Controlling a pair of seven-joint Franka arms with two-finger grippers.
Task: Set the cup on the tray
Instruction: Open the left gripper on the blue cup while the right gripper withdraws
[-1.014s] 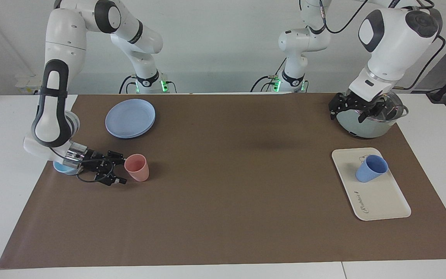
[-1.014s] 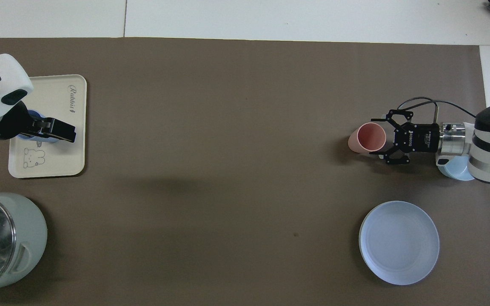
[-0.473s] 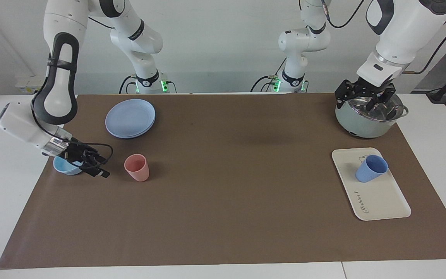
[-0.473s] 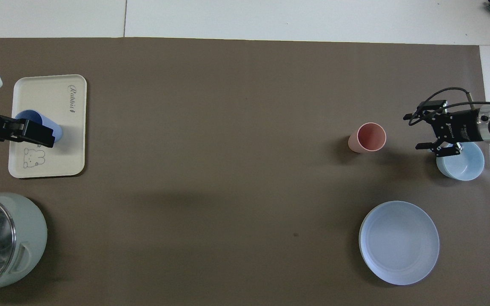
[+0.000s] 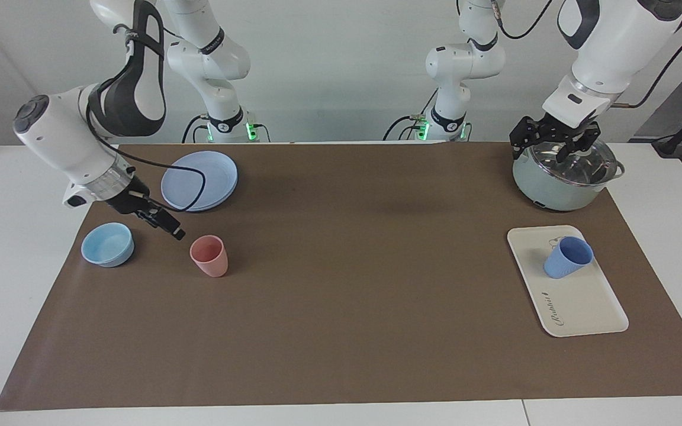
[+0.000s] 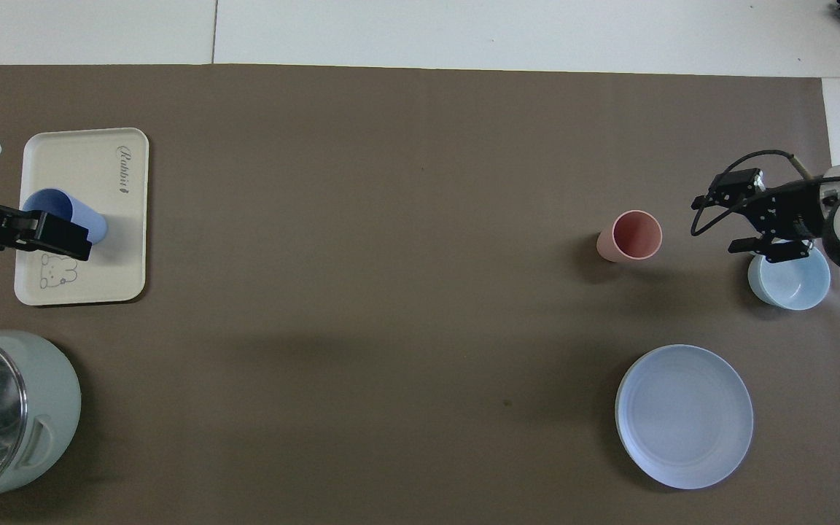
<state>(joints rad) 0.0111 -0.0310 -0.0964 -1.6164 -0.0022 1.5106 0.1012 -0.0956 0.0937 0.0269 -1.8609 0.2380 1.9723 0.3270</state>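
The periwinkle-blue ribbed plastic cup (image 5: 568,257) stands upright on the cream rectangular tray (image 5: 581,307), released. The left gripper (image 5: 548,141), fingers apart, hangs near the tray, the nearer arm. The right gripper (image 5: 160,220), open, hangs beside the pink cup (image 5: 209,255). One tray, two cups.
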